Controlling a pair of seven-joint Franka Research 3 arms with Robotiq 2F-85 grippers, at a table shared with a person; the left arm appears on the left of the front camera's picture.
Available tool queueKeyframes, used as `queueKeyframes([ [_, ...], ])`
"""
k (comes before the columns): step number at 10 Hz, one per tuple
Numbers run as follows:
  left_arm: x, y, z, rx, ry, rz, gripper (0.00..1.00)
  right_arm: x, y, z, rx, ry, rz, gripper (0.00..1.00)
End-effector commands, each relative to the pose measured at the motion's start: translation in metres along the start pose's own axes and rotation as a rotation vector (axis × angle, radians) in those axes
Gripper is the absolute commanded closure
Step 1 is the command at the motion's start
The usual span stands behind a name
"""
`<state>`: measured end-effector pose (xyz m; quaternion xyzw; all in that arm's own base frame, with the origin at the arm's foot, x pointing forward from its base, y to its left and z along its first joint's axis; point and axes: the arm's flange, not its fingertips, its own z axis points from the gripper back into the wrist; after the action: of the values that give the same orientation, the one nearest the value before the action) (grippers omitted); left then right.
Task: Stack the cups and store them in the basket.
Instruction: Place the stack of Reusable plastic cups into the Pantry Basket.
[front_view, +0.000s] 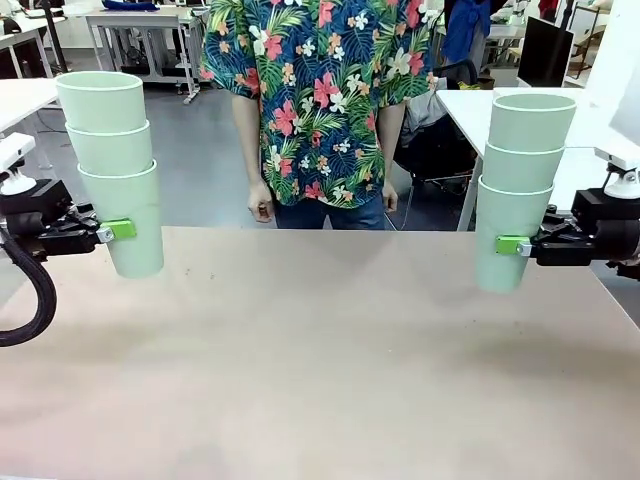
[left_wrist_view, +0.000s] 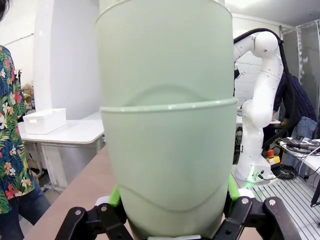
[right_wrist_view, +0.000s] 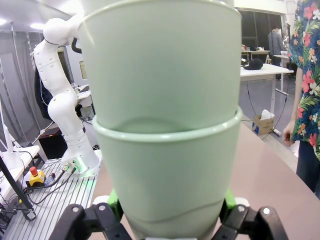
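Tan matte table (front_view: 320, 360); grey floor and white desks beyond it; person (front_view: 320, 100) in a floral shirt standing at 12 o'clock, at the far edge. At 9 o'clock, left gripper (front_view: 120, 230) reaching in level from the side, fingers closed tight on the bottom cup of the left stack (front_view: 112, 165): three nested mint cups (front_view: 100, 100), upright, held above the table. At 3 o'clock, right gripper (front_view: 512, 245) mirrored, fingers likewise clamped on the lowest cup of the right stack (front_view: 522, 180), also three, upright, off the surface. In each wrist view, green pads (left_wrist_view: 115, 196) pressed to opposite sides of the cup wall, with the other white arm (left_wrist_view: 257, 105) upright on a slotted metal base (right_wrist_view: 60, 210).
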<state>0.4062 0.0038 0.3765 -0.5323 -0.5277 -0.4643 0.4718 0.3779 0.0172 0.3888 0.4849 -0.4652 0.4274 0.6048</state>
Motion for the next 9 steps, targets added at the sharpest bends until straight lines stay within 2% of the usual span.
queueKeyframes([
  [1, 0.0044, -0.0007, -0.0014, -0.003, -0.004, -0.01, 0.14, 0.003, 0.0009, 0.0001, -0.001, 0.001, 0.008, 0.13],
  [9, 0.0044, -0.0007, -0.0014, -0.003, -0.004, -0.01, 0.14, 0.003, 0.0009, 0.0001, -0.001, 0.001, 0.008, 0.13],
])
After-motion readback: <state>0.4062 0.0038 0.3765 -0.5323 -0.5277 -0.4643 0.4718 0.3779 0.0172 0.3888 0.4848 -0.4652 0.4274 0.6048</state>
